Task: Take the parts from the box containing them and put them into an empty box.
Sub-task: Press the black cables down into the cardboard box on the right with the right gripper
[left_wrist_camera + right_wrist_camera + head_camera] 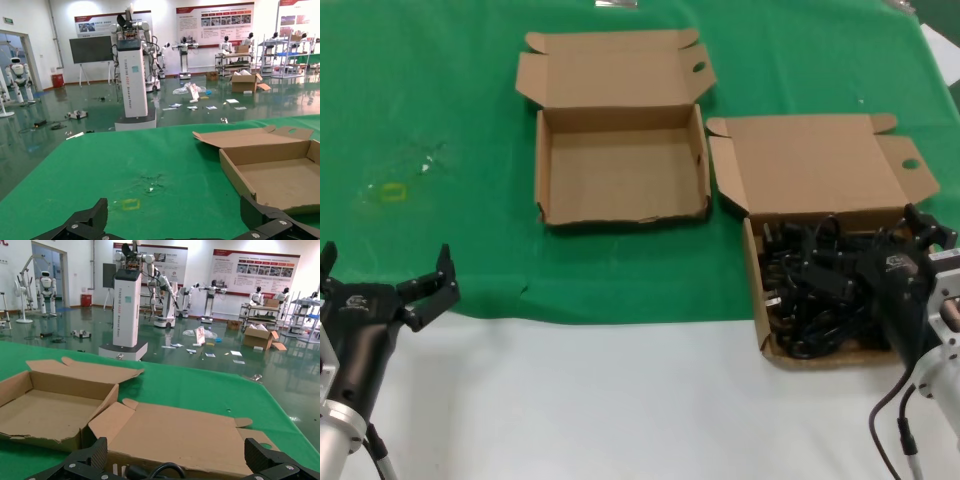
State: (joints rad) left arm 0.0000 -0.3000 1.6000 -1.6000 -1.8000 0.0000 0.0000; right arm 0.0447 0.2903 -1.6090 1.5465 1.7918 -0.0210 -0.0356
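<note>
The empty box (620, 170) lies open on the green cloth at the middle back, lid flat behind it; it also shows in the left wrist view (280, 175) and the right wrist view (45, 410). The box containing the parts (757, 290) lies to its right, lid (185, 435) open, full of black parts (810, 290) with cable loops (160, 471). My right gripper (875, 235) is open and empty, low over these parts, jaws wide apart (176, 452). My left gripper (387, 255) is open and empty at the near left, over the cloth's front edge (174, 212).
The green cloth (440, 100) covers the back of the table; a bare white strip (620, 400) runs along the front. A small yellow mark (392, 192) and crinkled clear film lie on the cloth at the left. A factory hall with robots lies beyond the table.
</note>
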